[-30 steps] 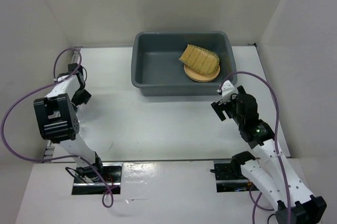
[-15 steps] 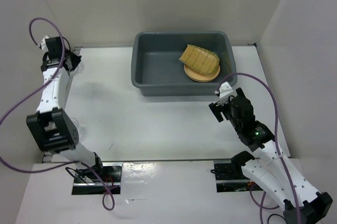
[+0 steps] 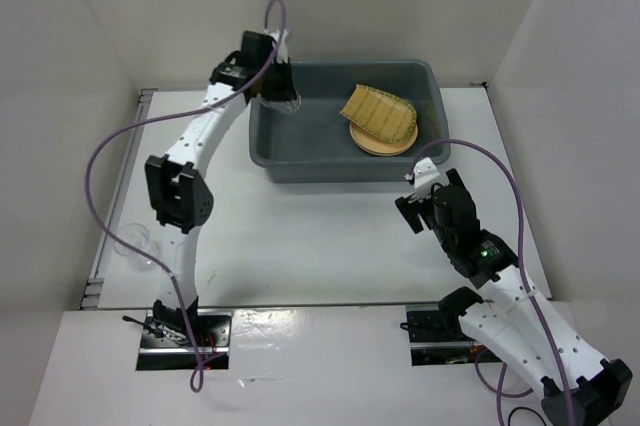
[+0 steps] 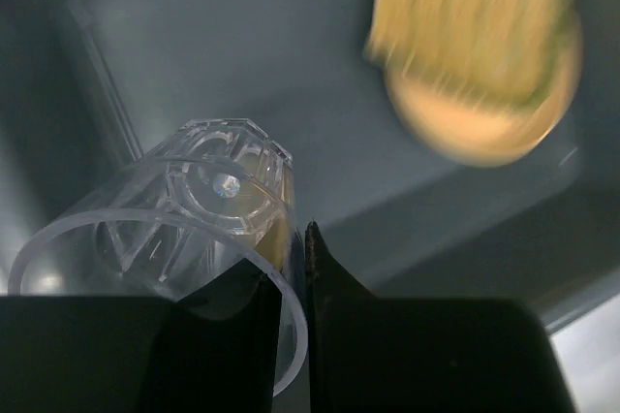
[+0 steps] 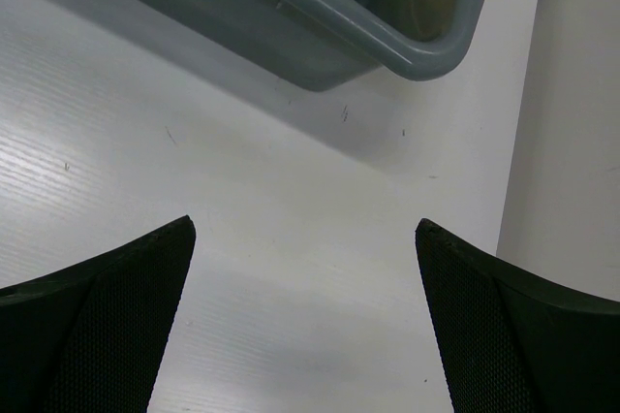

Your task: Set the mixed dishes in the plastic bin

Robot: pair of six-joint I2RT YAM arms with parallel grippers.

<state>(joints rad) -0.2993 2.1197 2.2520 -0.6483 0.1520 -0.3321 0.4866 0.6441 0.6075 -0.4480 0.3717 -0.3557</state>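
The left arm's fingers [image 4: 223, 345] pinched the rim wall of the small clear glass cup [image 4: 184, 209] above the grey plastic bin's [image 3: 340, 66] left rear corner, a light, slick, breakable piece probably best gripped there, while the right arm's fingers [image 5: 87, 326] gaped empty over the desk [image 3: 300, 236].

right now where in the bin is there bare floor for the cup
Bare floor: the bin's left and middle, between its left wall and the plate. Crowded: the right end, where the tray lies on the plate. The left pincer, shut on the cup, hangs over the bare back-left corner.
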